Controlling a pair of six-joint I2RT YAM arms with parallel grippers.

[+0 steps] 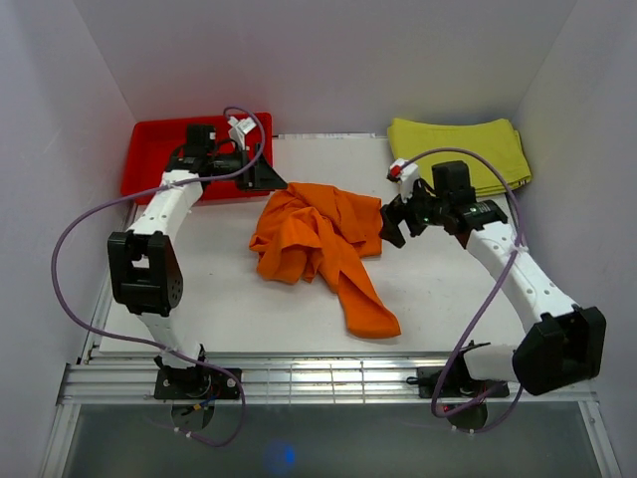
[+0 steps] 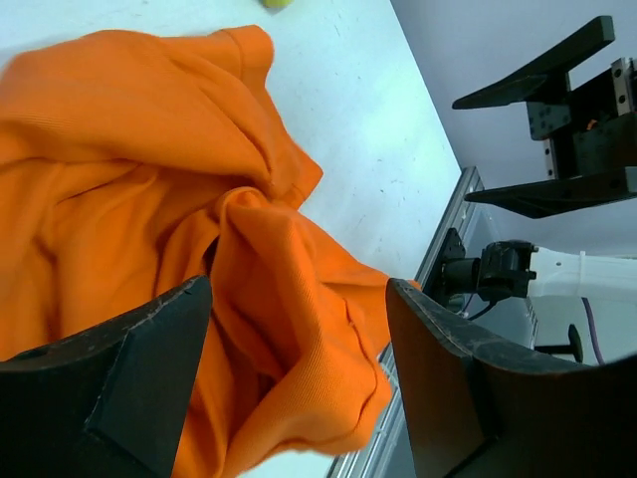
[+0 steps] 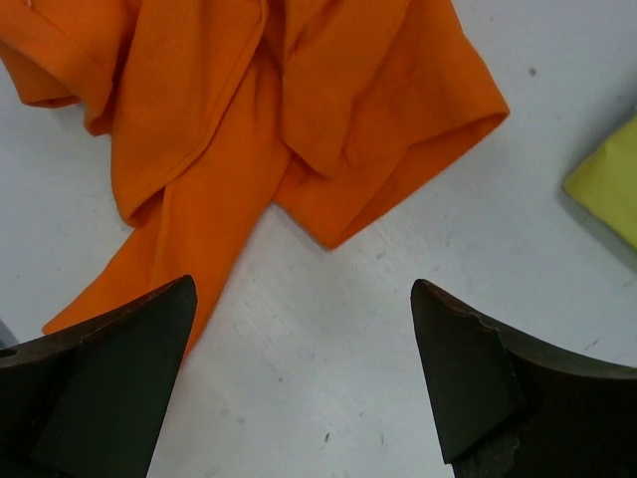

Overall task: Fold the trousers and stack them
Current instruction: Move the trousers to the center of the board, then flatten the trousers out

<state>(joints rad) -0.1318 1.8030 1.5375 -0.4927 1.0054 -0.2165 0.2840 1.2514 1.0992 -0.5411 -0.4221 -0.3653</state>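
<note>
The orange trousers (image 1: 320, 242) lie crumpled in the middle of the white table, one leg trailing toward the near edge. My left gripper (image 1: 267, 177) is open and empty, just off the heap's far left edge. In the left wrist view the trousers (image 2: 149, 219) fill the space beyond the spread jaws of my left gripper (image 2: 299, 329). My right gripper (image 1: 393, 229) is open and empty at the heap's right edge. In the right wrist view my right gripper (image 3: 304, 344) hangs over bare table, with the trousers (image 3: 269, 100) just beyond.
A red plastic tray (image 1: 159, 149) stands at the far left, behind the left arm. A folded yellow-green cloth (image 1: 463, 149) lies at the far right; its corner shows in the right wrist view (image 3: 609, 184). White walls close in the table on three sides.
</note>
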